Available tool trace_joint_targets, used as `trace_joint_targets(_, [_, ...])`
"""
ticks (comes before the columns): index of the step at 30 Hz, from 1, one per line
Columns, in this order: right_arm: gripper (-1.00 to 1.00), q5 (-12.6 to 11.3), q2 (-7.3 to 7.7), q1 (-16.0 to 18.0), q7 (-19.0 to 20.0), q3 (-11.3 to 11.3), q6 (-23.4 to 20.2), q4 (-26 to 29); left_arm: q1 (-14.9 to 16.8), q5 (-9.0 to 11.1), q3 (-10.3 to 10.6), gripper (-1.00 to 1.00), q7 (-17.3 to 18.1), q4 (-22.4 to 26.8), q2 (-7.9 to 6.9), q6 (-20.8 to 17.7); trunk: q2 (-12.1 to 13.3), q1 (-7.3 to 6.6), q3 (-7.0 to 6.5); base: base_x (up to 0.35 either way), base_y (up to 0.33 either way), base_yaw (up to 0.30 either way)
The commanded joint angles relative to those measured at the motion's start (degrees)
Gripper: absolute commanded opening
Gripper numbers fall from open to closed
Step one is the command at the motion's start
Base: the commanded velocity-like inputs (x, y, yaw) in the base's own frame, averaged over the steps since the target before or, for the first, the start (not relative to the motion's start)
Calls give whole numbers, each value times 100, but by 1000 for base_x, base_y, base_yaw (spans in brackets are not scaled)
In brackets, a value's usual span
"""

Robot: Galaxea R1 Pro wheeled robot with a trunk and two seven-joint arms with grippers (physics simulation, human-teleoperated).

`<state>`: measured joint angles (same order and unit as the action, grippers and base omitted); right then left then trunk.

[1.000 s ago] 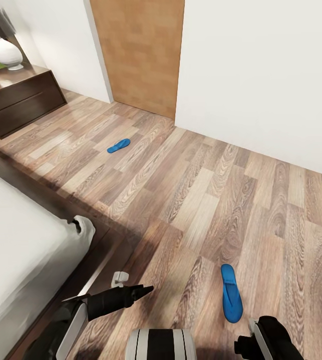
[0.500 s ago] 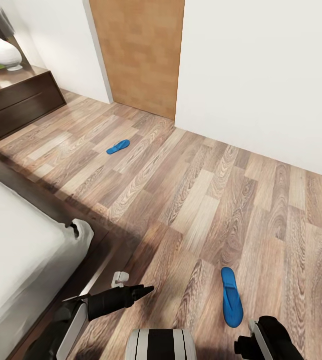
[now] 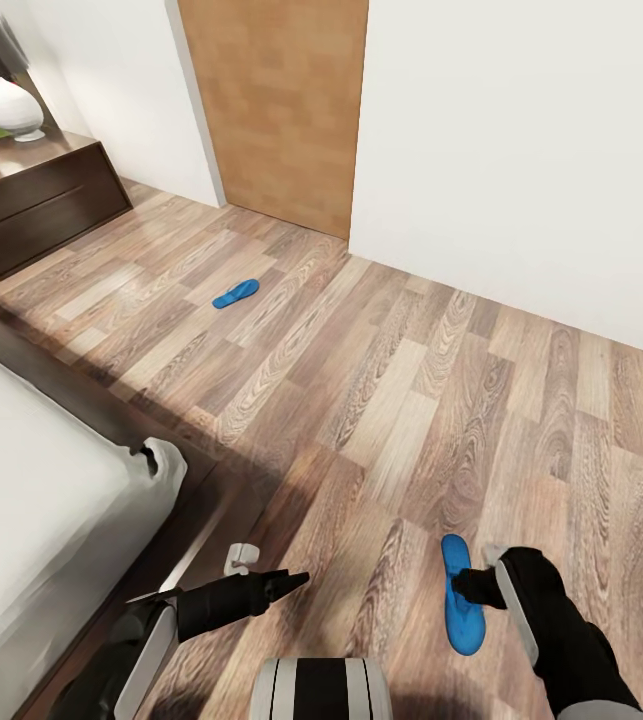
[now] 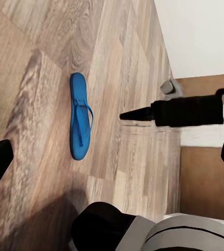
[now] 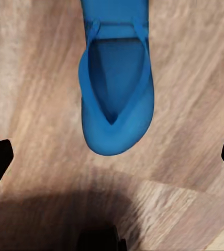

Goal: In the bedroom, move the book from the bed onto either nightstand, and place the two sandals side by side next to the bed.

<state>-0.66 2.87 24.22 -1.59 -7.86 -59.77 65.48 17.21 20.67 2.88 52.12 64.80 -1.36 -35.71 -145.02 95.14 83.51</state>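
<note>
Floor [image 3: 381, 380]: wood planks, grey-brown. Walls white; wooden door [image 3: 276, 100] at rear. Bed [image 3: 31, 500] at left, pale mattress, dark frame. Dark cabinet [image 3: 31, 195] beyond bed, white vase [image 3: 11, 105] on top. No legible writing.

Near sandal [image 3: 461, 595] flat on floor, well apart from bed. Far sandal [image 3: 235, 293] on floor toward door. Book out of sight.

Right gripper [image 5: 112, 151] above near sandal toe, fingers spread wide, not touching. Left gripper [image 3: 276, 583] low beside bed frame, jaws apart, empty.
</note>
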Motion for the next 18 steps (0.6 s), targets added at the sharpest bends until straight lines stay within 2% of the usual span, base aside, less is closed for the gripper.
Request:
trace_joint_targets(1, [100,-7,-1,60,-17,1,-23,5,2,42,10,100,-9,1,-5,-42,-1,-1,4,0,0,0])
trace_joint_targets(2, [100,-6,-2,115,-17,1,-23,6,2,43,10,100,-9,0,-5,-42,-1,-1,4,0,0,0])
trace_joint_targets(3, [100,-7,-10,331,-17,3,-23,4,2,43,10,100,-9,-1,-5,-42,-1,-1,4,0,0,0])
trace_joint_targets(9, [100,-17,-8,549,-7,4,8,-45,2,43,10,100,-9,-2,-5,-42,-1,-1,4,0,0,0])
trace_joint_targets(12, [100,-32,-17,568,0,4,743,-220,2,43,10,100,-9,0,-5,-42,-1,-1,4,0,0,0])
trace_joint_targets(13, [100,-31,-16,571,9,4,1370,-501,2,43,10,100,-9,2,-5,-42,-1,-1,4,0,0,0])
trace_joint_targets(14, [100,-31,-16,573,14,4,1724,-742,2,43,10,100,-9,2,-5,-42,-1,-1,4,0,0,0])
trace_joint_targets(18, [100,-25,-15,574,18,4,2192,-1332,2,43,10,100,-9,3,-5,-42,-1,-1,4,0,0,0])
